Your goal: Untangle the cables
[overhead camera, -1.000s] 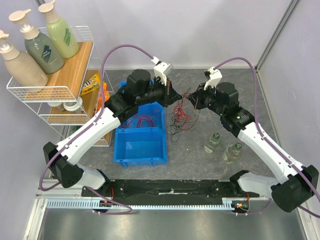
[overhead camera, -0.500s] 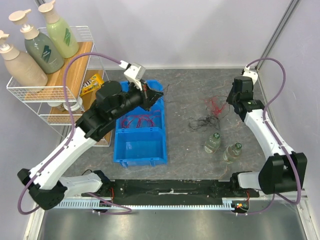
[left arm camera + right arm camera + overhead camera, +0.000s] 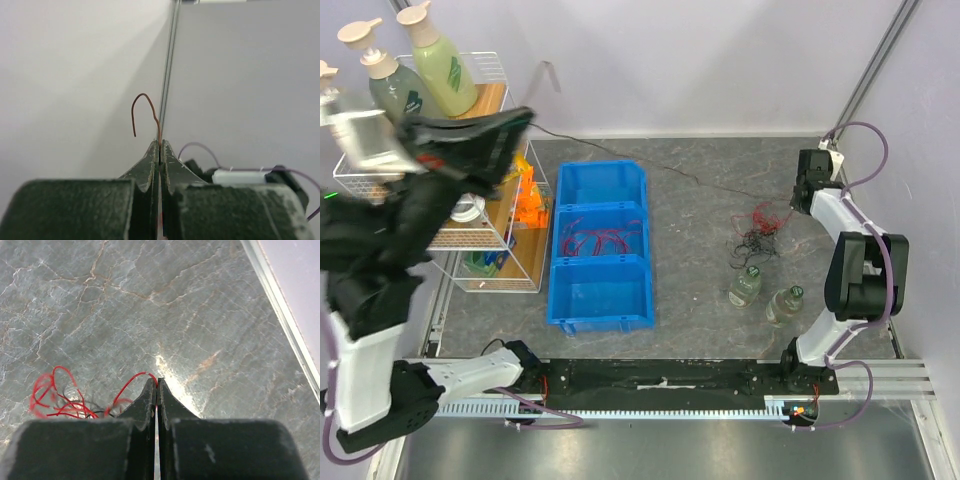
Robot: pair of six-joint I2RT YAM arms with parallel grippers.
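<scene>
In the top view the left arm (image 3: 410,200) is lifted close to the lens and blurs into a dark mass covering much of the wire rack (image 3: 510,272). The left tool can be picked out there, though blurred, and the right one shows at the end of its own folded arm (image 3: 840,215) by the right wall. The wrist views show both. The left tool (image 3: 159,146) has its fingers pressed together on a thin strand (image 3: 145,100) whose free end curls into a small hook above the tips; it looks brownish against the pale wall. From above, a fine dark wire (image 3: 650,167) stretches straight from the blurred arm, past the far corner of the blue bin (image 3: 647,295), toward the tangle of cables (image 3: 757,228). The tangle lies on the worktop (image 3: 700,290) near two small bottles (image 3: 745,285). The right tool (image 3: 156,382) is also pressed together, pinching a red wire (image 3: 131,384) that arcs left to that red-and-black tangle. Loose red cables (image 3: 600,240) lie in the bin's middle compartment.
</scene>
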